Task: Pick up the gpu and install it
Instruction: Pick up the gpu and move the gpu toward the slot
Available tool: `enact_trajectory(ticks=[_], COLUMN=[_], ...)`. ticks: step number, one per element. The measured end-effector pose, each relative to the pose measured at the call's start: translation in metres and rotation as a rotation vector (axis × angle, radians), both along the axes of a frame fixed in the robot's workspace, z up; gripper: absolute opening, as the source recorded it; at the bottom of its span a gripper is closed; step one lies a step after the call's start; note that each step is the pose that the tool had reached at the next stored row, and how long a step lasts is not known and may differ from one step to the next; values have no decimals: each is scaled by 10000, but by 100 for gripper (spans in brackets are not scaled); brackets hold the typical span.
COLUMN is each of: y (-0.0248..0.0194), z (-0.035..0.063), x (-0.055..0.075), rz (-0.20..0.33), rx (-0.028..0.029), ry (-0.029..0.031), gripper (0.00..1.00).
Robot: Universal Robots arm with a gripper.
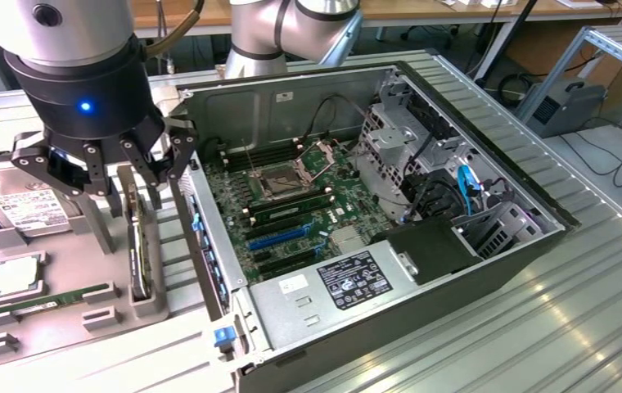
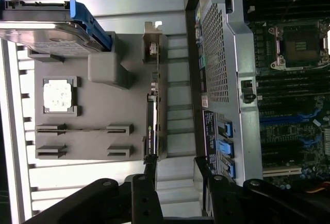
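The gpu (image 1: 134, 246) is seen standing on its long edge in a slot of the gray holder (image 2: 103, 110), just beside the open computer case (image 1: 398, 327) on the ribbed worktop (image 1: 529, 327). The gripper (image 1: 125, 184) is held directly above the card. Its fingers (image 2: 147, 190) are partly open, with nothing clamped. One fingertip appears close to the card's end, though contact cannot be confirmed. A hard drive (image 1: 22, 209) is kept in the same holder.

The arm (image 1: 82, 82) points straight down, its pincer (image 1: 123, 182) partly open.
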State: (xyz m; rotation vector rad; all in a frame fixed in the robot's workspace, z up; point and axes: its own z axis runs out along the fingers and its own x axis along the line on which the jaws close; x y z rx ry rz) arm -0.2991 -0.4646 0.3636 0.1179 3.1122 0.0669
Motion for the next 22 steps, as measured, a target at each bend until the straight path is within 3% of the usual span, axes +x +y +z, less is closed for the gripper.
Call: enact_trajectory(ticks=[22], y=[0], z=[-63], x=[0], rz=[0], rx=[0], ry=[-1], gripper=[42])
